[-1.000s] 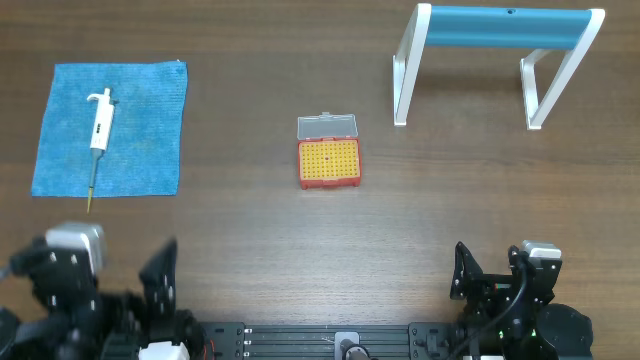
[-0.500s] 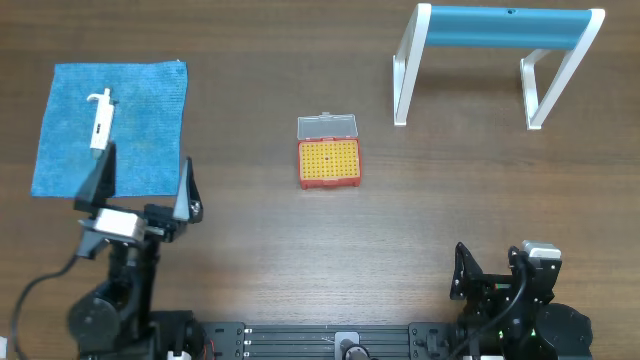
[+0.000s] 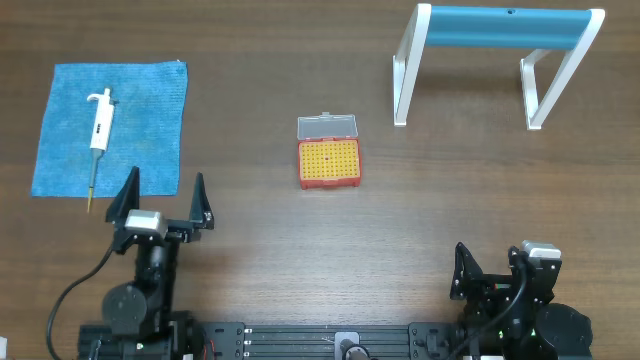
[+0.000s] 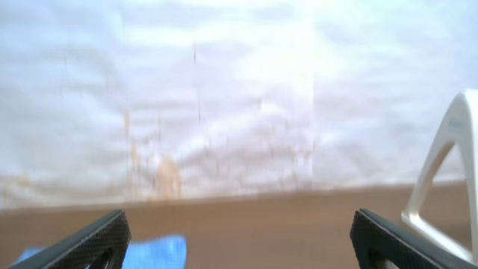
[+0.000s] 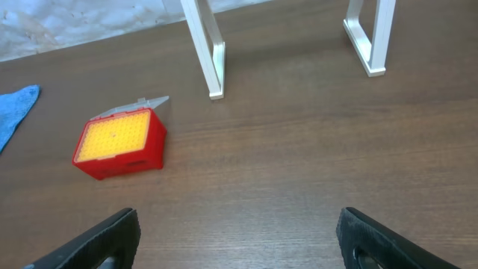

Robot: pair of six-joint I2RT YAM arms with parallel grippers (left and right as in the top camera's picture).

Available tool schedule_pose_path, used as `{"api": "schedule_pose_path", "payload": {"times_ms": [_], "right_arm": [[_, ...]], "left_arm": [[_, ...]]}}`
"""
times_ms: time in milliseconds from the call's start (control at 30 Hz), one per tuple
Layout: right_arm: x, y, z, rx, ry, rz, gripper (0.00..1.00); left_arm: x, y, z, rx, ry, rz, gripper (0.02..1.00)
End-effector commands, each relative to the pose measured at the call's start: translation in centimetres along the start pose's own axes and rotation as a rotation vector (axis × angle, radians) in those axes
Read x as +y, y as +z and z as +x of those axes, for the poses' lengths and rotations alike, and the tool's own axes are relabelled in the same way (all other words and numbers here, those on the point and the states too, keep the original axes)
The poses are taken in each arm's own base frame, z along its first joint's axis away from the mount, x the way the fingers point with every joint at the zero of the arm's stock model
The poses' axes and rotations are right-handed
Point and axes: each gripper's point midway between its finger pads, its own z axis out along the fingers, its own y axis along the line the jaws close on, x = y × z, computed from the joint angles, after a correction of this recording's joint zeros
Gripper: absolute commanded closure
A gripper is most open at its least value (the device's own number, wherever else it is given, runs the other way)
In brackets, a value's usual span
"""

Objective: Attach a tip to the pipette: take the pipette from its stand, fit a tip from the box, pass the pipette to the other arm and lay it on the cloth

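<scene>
The white pipette (image 3: pixel 100 120) lies on the blue cloth (image 3: pixel 150 110) at the left, its thin tip (image 3: pixel 90 195) reaching past the cloth's near edge. My left gripper (image 3: pixel 165 182) stands open just off the cloth's near right corner, apart from the pipette, with nothing between its fingers (image 4: pixel 82 243). The red tip box (image 3: pixel 328 163) sits mid-table with its clear lid (image 3: pixel 327 126) folded back; it is also in the right wrist view (image 5: pixel 119 142). My right gripper (image 3: pixel 490 272) rests open by its base at the near right, and its fingers (image 5: pixel 112 239) hold nothing.
The pipette stand (image 3: pixel 500 30), a blue bar on white legs (image 5: pixel 205 52), stands at the far right. A cloth corner (image 4: pixel 160 250) and one stand leg (image 4: pixel 448 164) show before a pale wall. Bare wood lies between the box and both arm bases.
The left arm has swung up from the near left corner to stand by the cloth's near right corner. The pipette, the box and the right arm have not moved.
</scene>
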Motion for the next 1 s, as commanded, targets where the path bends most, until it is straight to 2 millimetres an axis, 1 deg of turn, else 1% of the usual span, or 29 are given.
{"api": "schedule_pose_path", "payload": {"times_ms": [33,67,133,200,1000], "right_arm": [[-0.36,-0.04,-0.15,-0.013,0.015,0.021,0.145],[-0.36,-0.04,-0.15,-0.013,0.015,0.021,0.145],[-0.36,-0.04,-0.15,-0.013,0.015,0.021,0.145],[-0.36,-0.04,-0.15,-0.013,0.015,0.021,0.145],[-0.36,-0.04,-0.15,-0.013,0.015,0.021,0.145]], "left_arm": [[0.37,-0.82,6.18,0.247,-0.031,-0.027,0.064],[0.48,-0.97,6.74,0.270,-0.033,-0.034,0.066],[0.53,-0.87,6.35,0.254,-0.031,-0.036,0.064],[0.55,-0.96,6.68,0.268,-0.033,-0.038,0.064],[0.55,-0.96,6.68,0.268,-0.033,-0.038,0.066]]}}
